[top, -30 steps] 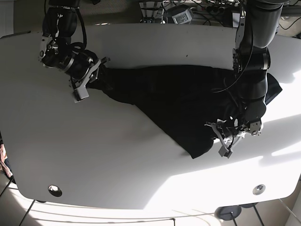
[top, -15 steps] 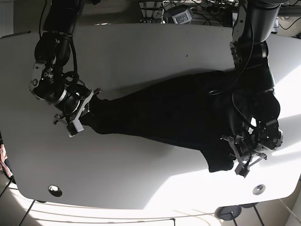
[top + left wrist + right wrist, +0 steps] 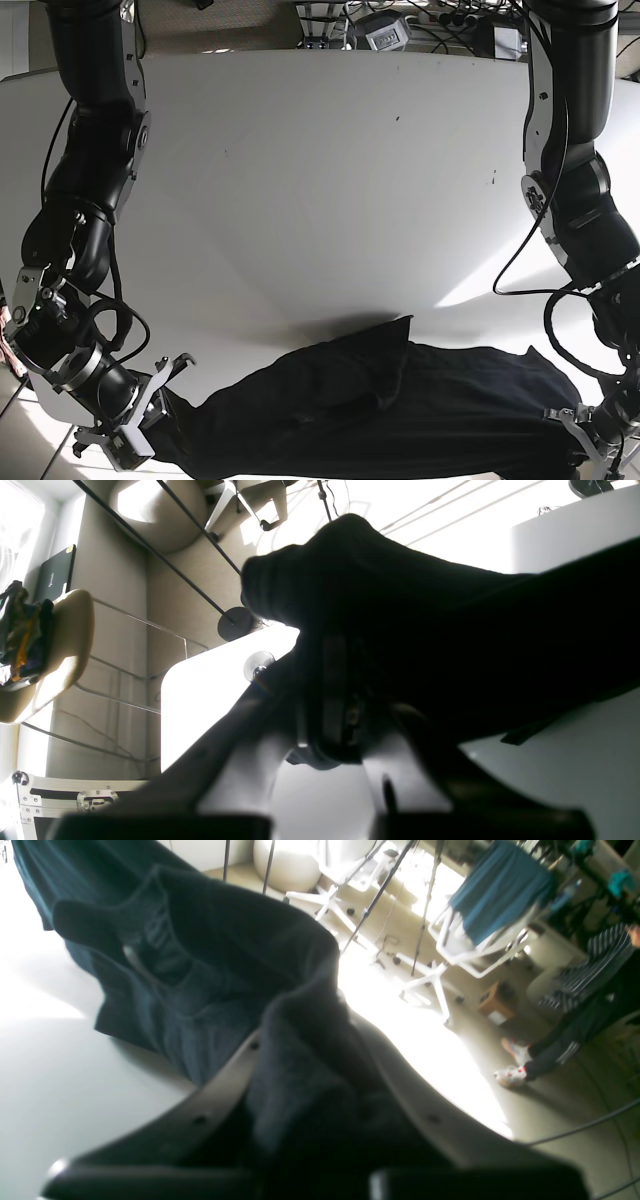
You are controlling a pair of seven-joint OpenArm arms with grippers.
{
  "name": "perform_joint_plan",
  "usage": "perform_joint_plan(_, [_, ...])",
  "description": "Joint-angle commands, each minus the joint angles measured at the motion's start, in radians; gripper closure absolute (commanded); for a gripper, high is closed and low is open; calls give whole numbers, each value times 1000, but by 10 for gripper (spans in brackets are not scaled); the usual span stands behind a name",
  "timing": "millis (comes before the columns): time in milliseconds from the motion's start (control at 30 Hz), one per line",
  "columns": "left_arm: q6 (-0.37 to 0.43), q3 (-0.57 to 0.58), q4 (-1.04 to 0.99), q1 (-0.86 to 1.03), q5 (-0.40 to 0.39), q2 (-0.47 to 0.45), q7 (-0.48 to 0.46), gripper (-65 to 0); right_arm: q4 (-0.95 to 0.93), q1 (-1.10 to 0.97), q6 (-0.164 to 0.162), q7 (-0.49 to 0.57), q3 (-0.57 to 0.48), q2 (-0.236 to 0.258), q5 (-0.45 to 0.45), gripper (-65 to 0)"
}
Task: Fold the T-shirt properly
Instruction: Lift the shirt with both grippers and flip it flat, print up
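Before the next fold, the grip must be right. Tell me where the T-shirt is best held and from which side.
Hold the T-shirt at its two outer ends, one pincer per end, each coming in from its own side. It hangs stretched wide above the table. The right pincer and left pincer already pinch cloth there.
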Motion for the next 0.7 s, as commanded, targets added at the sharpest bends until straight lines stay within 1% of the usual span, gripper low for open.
perform_joint_plan(33, [11, -24, 17, -30, 28, -18, 10, 0, 40, 23, -14, 7, 4, 11, -25, -21])
perform_joint_plan(100, [11, -63, 17, 2, 25, -34, 36, 0, 63, -49, -14, 7, -31, 9, -25, -21])
perform_joint_plan(167, [11, -99, 60, 56, 23, -35, 41, 0, 100, -141, -14, 10, -52, 9, -25, -21])
perform_joint_plan(267, [11, -110, 192, 196, 23, -34, 59, 0, 168, -279, -14, 10, -46, 9, -25, -21])
perform_joint_plan(300, [11, -112, 253, 268, 23, -32, 65, 0, 192, -345, -14, 10, -49, 9, -25, -21])
perform_joint_plan(367, [11, -112, 313, 368, 23, -20, 67, 0, 211, -442, -14, 12, -49, 8, -25, -21])
perform_joint_plan(467, [11, -165, 416, 549, 23, 14, 69, 0, 221, -618, -14, 13, -40, -24, -26, -21])
perform_joint_plan(600, [11, -196, 439, 693, 22, 41, 69, 0, 223, -773, -14, 13, -37, -60, -26, -22])
perform_joint_plan(667, [11, -205, 439, 740, 22, 43, 67, 0, 225, -831, -14, 13, -37, -69, -25, -55])
perform_joint_plan(700, [11, -218, 439, 756, 22, 45, 67, 0, 225, -853, -14, 13, -38, -72, -23, -92])
